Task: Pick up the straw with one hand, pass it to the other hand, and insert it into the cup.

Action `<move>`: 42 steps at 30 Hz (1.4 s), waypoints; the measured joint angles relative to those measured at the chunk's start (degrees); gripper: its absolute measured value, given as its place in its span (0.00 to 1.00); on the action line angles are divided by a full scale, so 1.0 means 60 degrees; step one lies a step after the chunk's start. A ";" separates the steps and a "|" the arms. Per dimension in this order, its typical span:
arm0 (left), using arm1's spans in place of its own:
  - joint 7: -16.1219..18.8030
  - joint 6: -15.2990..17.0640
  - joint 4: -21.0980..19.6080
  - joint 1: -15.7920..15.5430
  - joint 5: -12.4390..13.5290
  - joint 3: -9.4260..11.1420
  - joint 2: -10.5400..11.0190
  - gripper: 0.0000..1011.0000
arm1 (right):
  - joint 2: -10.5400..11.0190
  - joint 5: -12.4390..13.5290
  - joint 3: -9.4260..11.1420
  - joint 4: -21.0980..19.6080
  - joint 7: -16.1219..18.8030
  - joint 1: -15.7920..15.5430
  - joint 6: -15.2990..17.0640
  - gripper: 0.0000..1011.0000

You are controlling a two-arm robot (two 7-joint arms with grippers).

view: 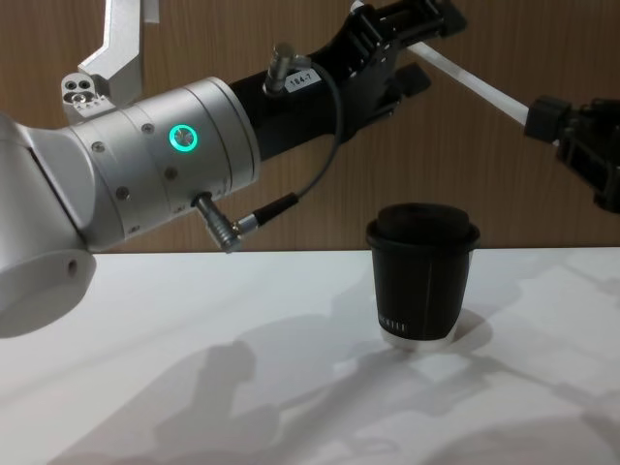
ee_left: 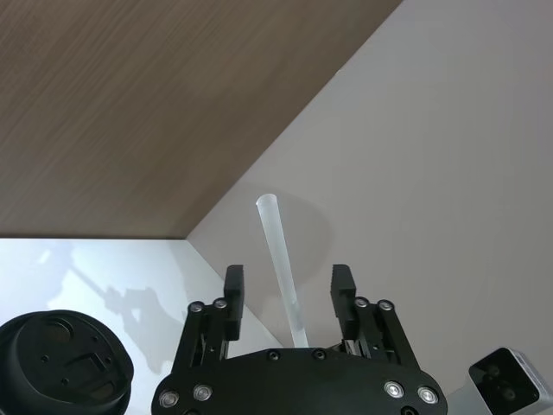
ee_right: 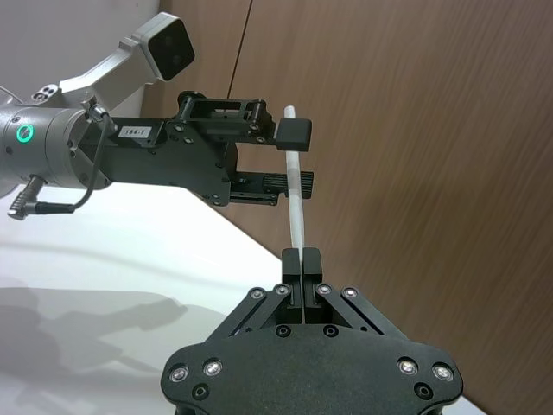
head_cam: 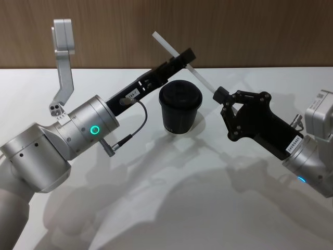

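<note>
White tabletop [head_cam: 156, 208] was seen nearest, with the small black ribbed paper cup [head_cam: 180, 107] stood on it. Above the cup, the thin white plastic straw [head_cam: 200, 78] was clamped in the blocky black right gripper [head_cam: 218, 95]. The slim black left gripper [head_cam: 181, 60] was set around the straw, fingers apart, before the wood-panelled wall [head_cam: 234, 31]. The handover was judged in hand: the left fingers must be closed before the right is released.

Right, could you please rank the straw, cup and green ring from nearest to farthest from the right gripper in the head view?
1. Straw: clamped in the right gripper, slanting up-left.
2. Cup: on the table, to its left.
3. Green ring: on the left arm's cylinder, far left.
The left gripper stands open around the straw higher up.
</note>
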 joint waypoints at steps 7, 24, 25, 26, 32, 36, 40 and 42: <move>0.0007 -0.0010 0.0016 -0.0014 -0.0005 0.0011 -0.0008 0.44 | 0.0000 0.0000 0.0000 0.0000 0.0000 0.0000 0.0000 0.02; 0.0013 -0.0020 0.0029 -0.0029 -0.0006 0.0025 -0.0023 0.03 | 0.0000 -0.0001 0.0000 0.0000 0.0000 0.0000 0.0000 0.02; 0.0013 -0.0022 0.0031 -0.0030 -0.0005 0.0025 -0.0023 0.03 | 0.0000 0.0000 0.0000 0.0001 0.0000 0.0000 0.0000 0.02; 0.0014 -0.0022 0.0032 -0.0031 -0.0004 0.0025 -0.0023 0.03 | 0.0000 0.0000 -0.0001 0.0000 0.0000 0.0000 0.0000 0.02; 0.0015 -0.0022 0.0032 -0.0032 -0.0003 0.0025 -0.0022 0.02 | 0.0000 0.0000 0.0000 0.0000 0.0000 0.0000 0.0000 0.02; 0.0022 -0.0027 0.0033 -0.0032 -0.0003 0.0019 -0.0020 0.02 | 0.0000 0.0000 0.0000 0.0000 0.0000 0.0000 0.0000 0.08; 0.0023 -0.0028 0.0033 -0.0032 -0.0003 0.0019 -0.0021 0.02 | 0.0000 0.0000 0.0000 0.0000 0.0000 0.0000 0.0000 0.20; 0.0023 -0.0028 0.0033 -0.0032 -0.0003 0.0019 -0.0021 0.02 | 0.0001 0.0000 0.0000 0.0000 0.0000 0.0000 0.0000 0.26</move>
